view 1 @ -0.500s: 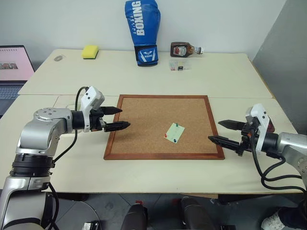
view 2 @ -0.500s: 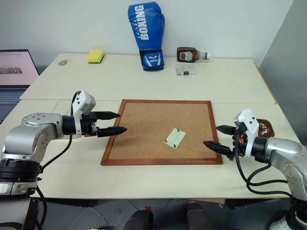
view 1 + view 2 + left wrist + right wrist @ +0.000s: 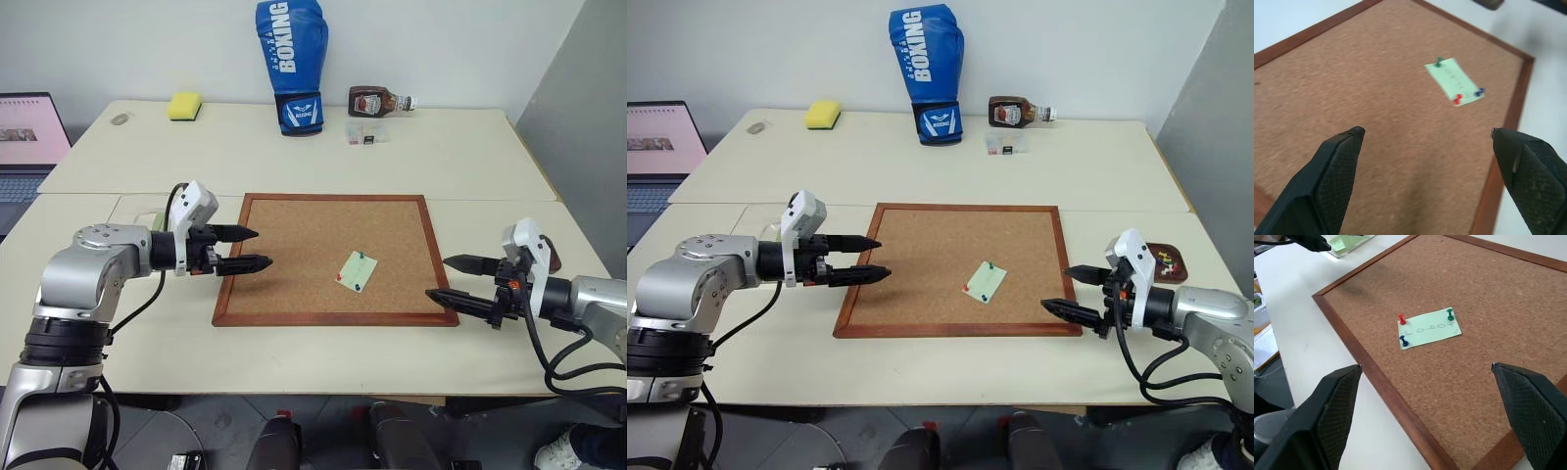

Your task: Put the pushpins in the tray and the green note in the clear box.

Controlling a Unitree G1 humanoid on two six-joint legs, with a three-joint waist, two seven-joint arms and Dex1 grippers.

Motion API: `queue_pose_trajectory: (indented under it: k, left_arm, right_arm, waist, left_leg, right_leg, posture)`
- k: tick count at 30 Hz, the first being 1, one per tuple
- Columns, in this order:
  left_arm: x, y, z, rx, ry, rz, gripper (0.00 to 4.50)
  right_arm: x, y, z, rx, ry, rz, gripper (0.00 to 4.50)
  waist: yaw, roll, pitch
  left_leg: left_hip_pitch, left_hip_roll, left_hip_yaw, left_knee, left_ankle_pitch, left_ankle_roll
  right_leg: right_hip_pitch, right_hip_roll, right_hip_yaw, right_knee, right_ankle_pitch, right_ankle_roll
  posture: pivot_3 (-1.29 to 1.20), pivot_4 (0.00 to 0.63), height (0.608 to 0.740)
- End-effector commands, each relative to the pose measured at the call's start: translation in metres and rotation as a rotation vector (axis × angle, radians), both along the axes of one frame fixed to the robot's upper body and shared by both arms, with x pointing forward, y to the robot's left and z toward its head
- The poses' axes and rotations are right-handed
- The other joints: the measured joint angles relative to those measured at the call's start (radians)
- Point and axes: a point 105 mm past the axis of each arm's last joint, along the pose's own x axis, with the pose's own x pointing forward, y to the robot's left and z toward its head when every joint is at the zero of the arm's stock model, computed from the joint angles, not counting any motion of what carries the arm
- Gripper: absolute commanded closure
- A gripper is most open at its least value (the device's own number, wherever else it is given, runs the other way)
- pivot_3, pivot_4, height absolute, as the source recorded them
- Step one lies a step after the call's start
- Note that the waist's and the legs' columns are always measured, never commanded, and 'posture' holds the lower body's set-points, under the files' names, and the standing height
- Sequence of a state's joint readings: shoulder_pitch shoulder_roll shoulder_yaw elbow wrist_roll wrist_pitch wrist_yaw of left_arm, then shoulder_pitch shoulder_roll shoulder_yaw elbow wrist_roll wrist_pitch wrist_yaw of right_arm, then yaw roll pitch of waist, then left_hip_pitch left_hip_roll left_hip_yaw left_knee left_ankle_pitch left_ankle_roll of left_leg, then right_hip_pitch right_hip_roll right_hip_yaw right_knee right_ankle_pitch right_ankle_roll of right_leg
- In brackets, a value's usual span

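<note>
Your green note (image 3: 357,271) lies flat on the cork board (image 3: 294,235), right of the board's middle, pinned by pushpins (image 3: 1450,313). From the head views you can make out a green head at one corner and a red one at the opposite end, with a blue pin (image 3: 1404,340) beside the red; the wrist views add faint handwriting on the note, too small to read. The tray (image 3: 1168,262) shows in the right eye view, just off the board's right edge, partly hidden behind the right gripper (image 3: 460,279). The clear box (image 3: 1344,244) sits off the board's left edge, behind the left gripper (image 3: 250,249). Both sets of jaws stand wide and empty. Beyond the board's far edge, the blue glove (image 3: 291,61) reads "BOXING".
</note>
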State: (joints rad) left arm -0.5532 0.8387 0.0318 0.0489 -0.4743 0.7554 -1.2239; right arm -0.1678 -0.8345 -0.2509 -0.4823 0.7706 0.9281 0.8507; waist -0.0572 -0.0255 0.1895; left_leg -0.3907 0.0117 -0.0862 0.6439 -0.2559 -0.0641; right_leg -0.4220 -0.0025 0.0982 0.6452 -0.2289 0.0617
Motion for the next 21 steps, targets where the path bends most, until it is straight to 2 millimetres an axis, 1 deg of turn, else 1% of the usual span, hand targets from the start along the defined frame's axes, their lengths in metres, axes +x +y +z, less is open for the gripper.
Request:
queue_pose_trajectory:
  k: [1,8,13,17,18,21]
  left_arm:
    - [-0.006,-0.003,0.011,0.018,-0.019,-0.048,0.07]
    - [-0.003,0.002,0.009,0.056,-0.035,-0.042,0.07]
    - [-0.001,0.001,0.007,0.079,-0.064,-0.04,0.07]
    - [0.012,-0.009,0.01,0.048,-0.146,0.013,0.07]
    - [0.014,-0.012,0.008,0.048,-0.162,0.018,0.34]
    - [0.01,-0.024,-0.003,0.052,-0.18,-0.023,0.85]
  right_arm:
    - [-0.007,0.002,0.011,0.004,-0.031,0.033,0.0]
    - [-0.007,0.003,0.011,0.001,-0.032,0.041,0.0]
    - [-0.004,0.005,0.009,0.001,-0.046,0.032,0.0]
    - [0.001,0.011,0.008,0.005,-0.079,0.011,0.0]
    - [0.002,0.012,0.008,0.007,-0.09,0.005,0.0]
    - [0.009,0.02,0.006,0.005,-0.132,-0.015,0.0]
  waist:
    - [0.0,0.0,0.0]
    - [0.0,0.0,0.0]
    - [0.0,0.0,0.0]
    - [0.001,0.0,0.0]
    - [0.001,0.0,0.0]
    - [0.001,0.0,0.0]
  left_leg:
    - [0.0,0.0,0.0,0.0,0.0,0.0]
    - [0.0,0.0,0.0,0.0,0.0,0.0]
    - [0.0,0.0,0.0,0.0,0.0,0.0]
    - [0.0,0.0,0.0,0.001,0.0,0.0]
    - [0.0,0.0,0.0,0.001,0.0,0.0]
    - [0.0,0.0,0.0,0.002,0.0,0.0]
  right_leg:
    - [0.0,0.0,0.0,0.0,0.0,0.0]
    - [0.0,0.0,0.0,0.0,0.0,0.0]
    - [0.0,0.0,0.0,0.0,0.0,0.0]
    - [0.0,0.0,0.0,0.0,0.0,0.001]
    - [0.001,0.0,0.0,0.0,0.001,0.001]
    - [0.0,0.0,0.0,0.0,0.001,0.002]
  posture:
    - [0.0,0.15,0.74]
    - [0.0,0.15,0.74]
    - [0.0,0.15,0.74]
    - [0.0,0.15,0.74]
    - [0.0,0.15,0.74]
    - [0.0,0.15,0.74]
